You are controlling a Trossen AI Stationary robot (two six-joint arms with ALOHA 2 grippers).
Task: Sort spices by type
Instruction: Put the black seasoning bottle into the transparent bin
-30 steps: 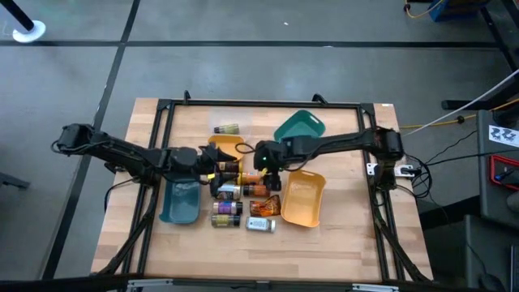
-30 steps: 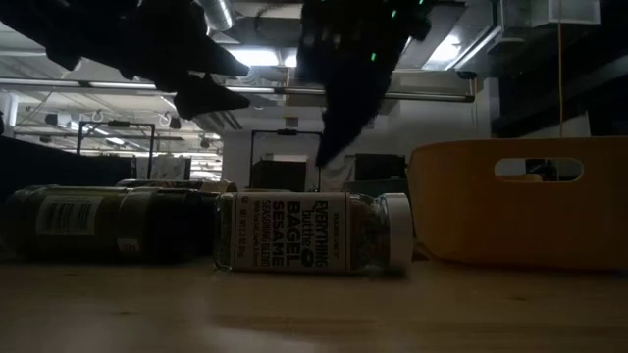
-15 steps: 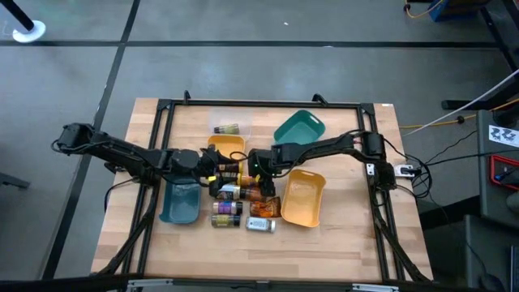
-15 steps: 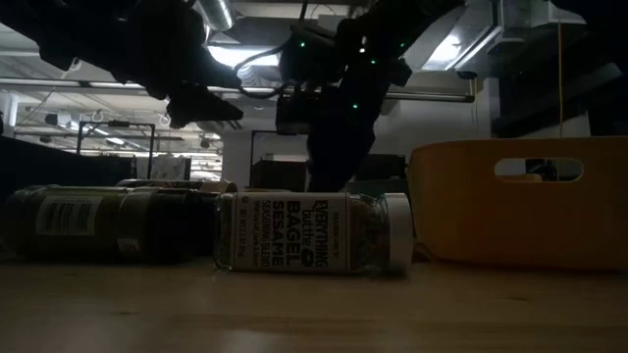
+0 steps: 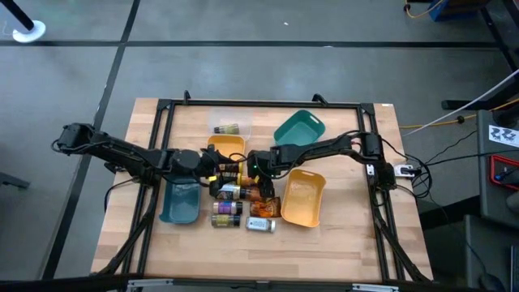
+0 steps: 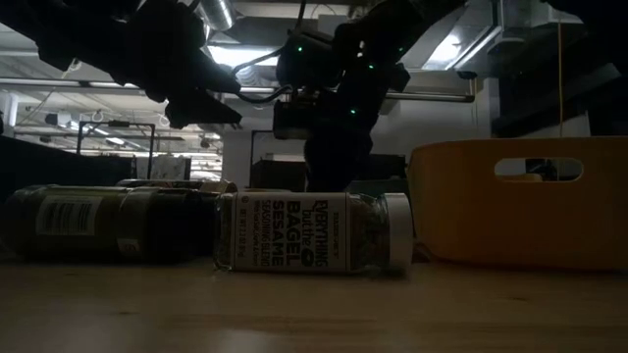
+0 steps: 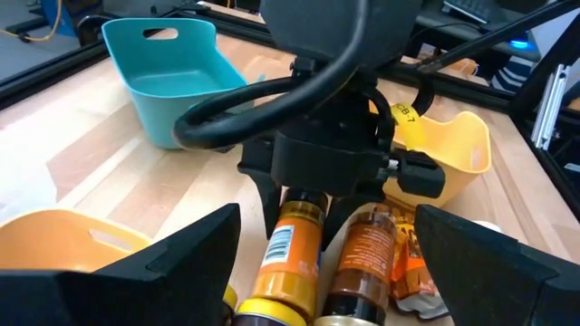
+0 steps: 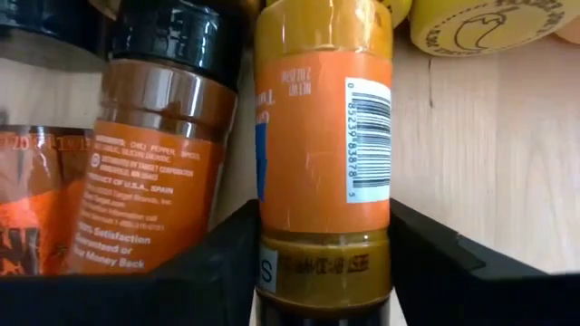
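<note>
The right gripper [image 5: 258, 168] is down in the cluster of spice jars just beside the yellow tray [image 5: 302, 199], its fingers set either side of the orange-labelled bottle [image 5: 250, 173] and drawn in against it, though a firm clamp cannot be confirmed; in the high view the left gripper [image 5: 208, 166] waits on the cluster's far side from that tray, fingers apart and empty, likely keeping clear. The low view shows the bagel-seasoning jar [image 6: 312, 231] lying on its side just beside the yellow tray, both arms dark above it. The left wrist view shows the right gripper astride the orange-labelled bottle, with the black-capped jar [image 7: 361, 268] close alongside. The right wrist view shows the bottle centred between the two dark fingers [image 8: 222, 263], a placement that suits lifting it free of its neighbour
</note>
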